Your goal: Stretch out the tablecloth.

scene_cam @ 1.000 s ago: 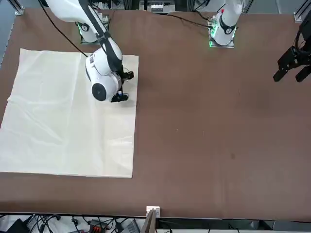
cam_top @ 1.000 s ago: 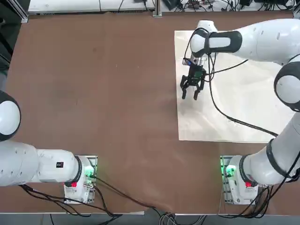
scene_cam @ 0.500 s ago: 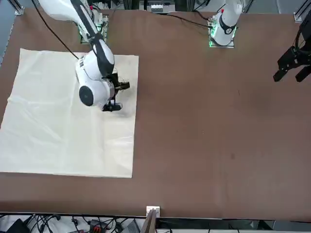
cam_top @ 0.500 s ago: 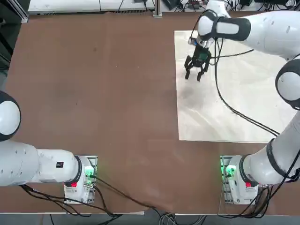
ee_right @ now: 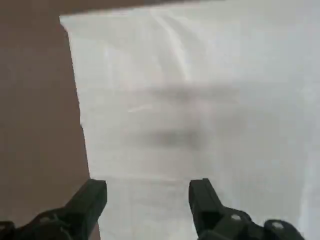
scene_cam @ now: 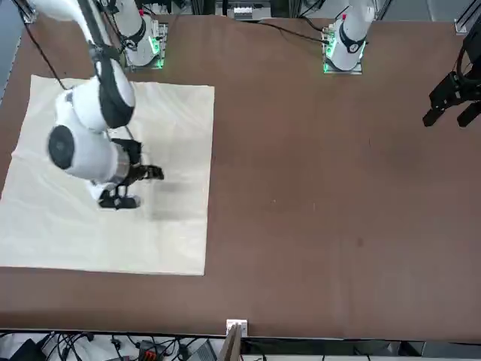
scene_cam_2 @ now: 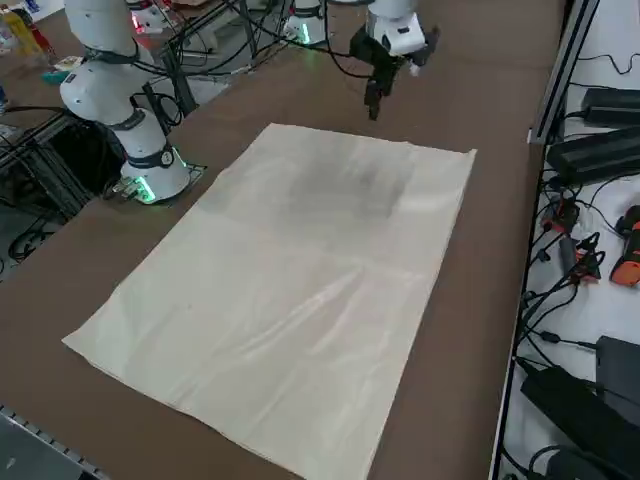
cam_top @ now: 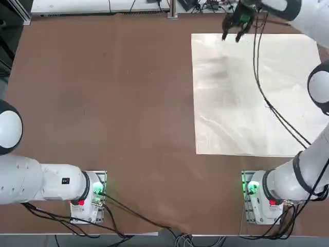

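The tablecloth (cam_top: 257, 92) lies folded on the robot's right half of the brown table (cam_top: 113, 92). The right hand (cam_top: 232, 27) hangs above it, fingers wide and empty — it should descend squarely and pinch only the top layer.

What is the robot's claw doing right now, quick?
Right gripper: jaws open, holding nothing, up in the air above the tablecloth.

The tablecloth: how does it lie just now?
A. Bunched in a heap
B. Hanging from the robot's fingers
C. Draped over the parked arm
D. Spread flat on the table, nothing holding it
D: the tablecloth lies flat on the table, while the right gripper hangs open above it, holding nothing.
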